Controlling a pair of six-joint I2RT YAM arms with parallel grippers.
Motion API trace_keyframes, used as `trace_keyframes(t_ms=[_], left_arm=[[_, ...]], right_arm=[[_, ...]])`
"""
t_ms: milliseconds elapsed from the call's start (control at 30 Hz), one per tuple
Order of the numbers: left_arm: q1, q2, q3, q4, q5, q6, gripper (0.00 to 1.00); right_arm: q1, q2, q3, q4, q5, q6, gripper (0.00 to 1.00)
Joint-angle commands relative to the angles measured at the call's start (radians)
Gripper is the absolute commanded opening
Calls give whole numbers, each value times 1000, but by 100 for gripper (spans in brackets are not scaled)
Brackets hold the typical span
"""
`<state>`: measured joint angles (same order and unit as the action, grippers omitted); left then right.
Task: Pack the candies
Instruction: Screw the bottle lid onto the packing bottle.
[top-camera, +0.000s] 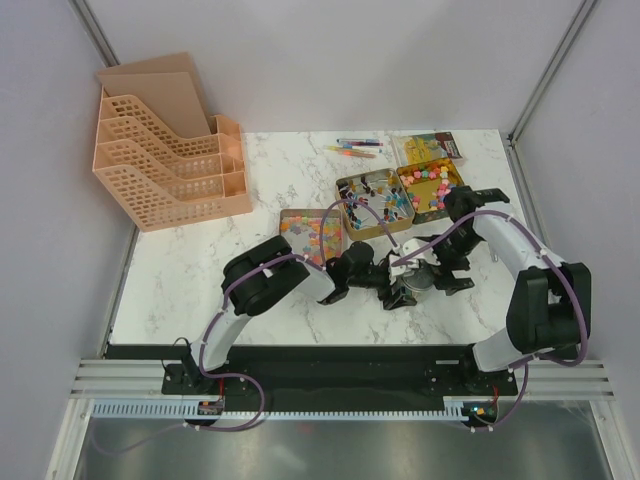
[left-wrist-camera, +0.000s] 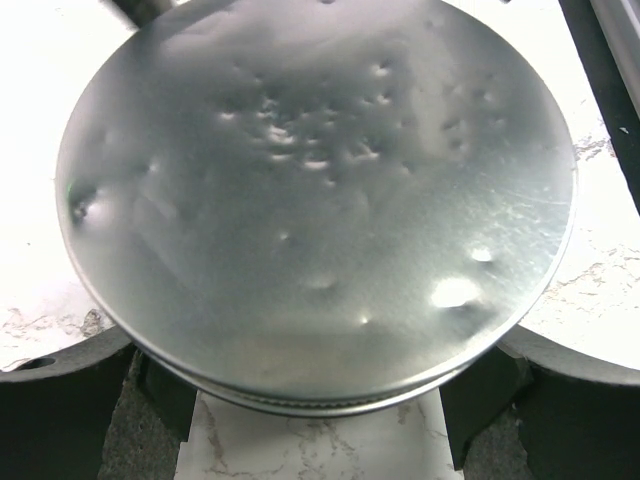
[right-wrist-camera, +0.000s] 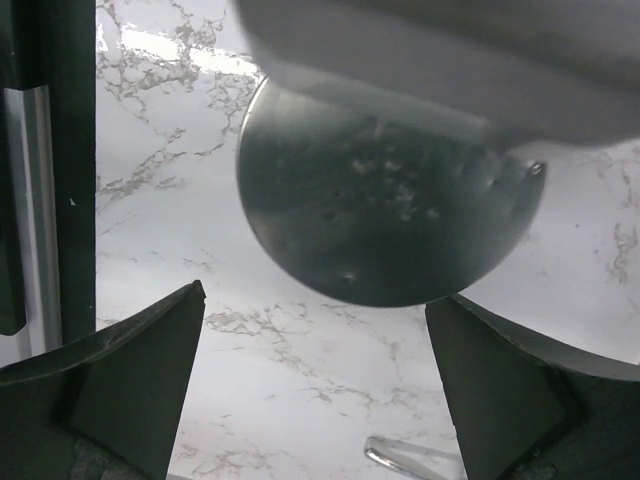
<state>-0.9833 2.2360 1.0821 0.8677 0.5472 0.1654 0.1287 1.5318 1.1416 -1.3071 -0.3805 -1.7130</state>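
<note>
White partition walls close in a marble-patterned surface (top-camera: 200, 270), with a peach file rack (top-camera: 170, 160) at the upper left of the overhead view and a few pens (top-camera: 355, 148) at the top. The candies (top-camera: 312, 237) lie in three open tins (top-camera: 348, 222) just above the middle of that view. They are near the spot where both arms meet, and none is in either hand.

Between the arms sits a round dented metal tin (left-wrist-camera: 320, 180). The left hand (left-wrist-camera: 315, 360) is spread wide, its fingers (left-wrist-camera: 60, 400) around the tin's body, below the lid. They look to touch it on both sides, but I cannot tell whether they are actually pressing. The right hand (right-wrist-camera: 315, 310) is released, its fingers wide apart over bare marble with the tin just beyond them.

The main risk is the tin slipping. Smooth thin metal held low around its body could twist or pop free if the left hand shifts. The two hands are also crowded together, so a careless approach by the right could knock the left or the tin. A wide swing could hit the open tins and scatter the sweets.

The left arm folds at the elbow and reaches right across the middle. The right arm arches up from the lower right and bends back toward the centre.
</note>
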Motion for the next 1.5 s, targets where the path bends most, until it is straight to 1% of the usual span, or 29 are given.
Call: trace_keyframes(t_ms=[0, 67, 167, 233, 367, 600, 833, 1000, 1267, 1367, 1400, 1467], left_arm=[[28, 76, -37, -276, -90, -7, 2], [29, 76, -36, -277, -89, -3, 2], [28, 79, -34, -274, -79, 9, 2], [26, 83, -33, -272, -75, 23, 2], [26, 86, -30, -272, -70, 37, 2], [26, 85, -28, -277, -72, 28, 2], [26, 85, -27, -280, -70, 29, 2], [26, 85, -25, -285, -70, 31, 2], [28, 91, -16, -286, -63, 31, 2], [28, 91, -14, -289, -64, 31, 2], [26, 90, -14, -291, -64, 31, 2], [26, 91, -14, -291, -64, 33, 2]], right_arm=[[-17, -68, -22, -155, 0, 10, 98], [-37, -87, -22, -153, -14, 3, 98], [-83, -93, 29, -143, -102, -52, 98], [-90, -68, 78, -139, -171, -83, 98], [-86, -24, 101, -138, -230, -183, 98], [-31, 62, 156, -152, -250, -201, 98], [37, 56, 119, -152, -218, -238, 98], [52, 36, 99, -152, -213, -237, 98], [71, 59, 109, -153, -221, -203, 98], [69, 57, 109, -152, -225, -195, 94], [69, 57, 109, -153, -225, -183, 88], [71, 57, 107, -155, -224, -163, 81]])
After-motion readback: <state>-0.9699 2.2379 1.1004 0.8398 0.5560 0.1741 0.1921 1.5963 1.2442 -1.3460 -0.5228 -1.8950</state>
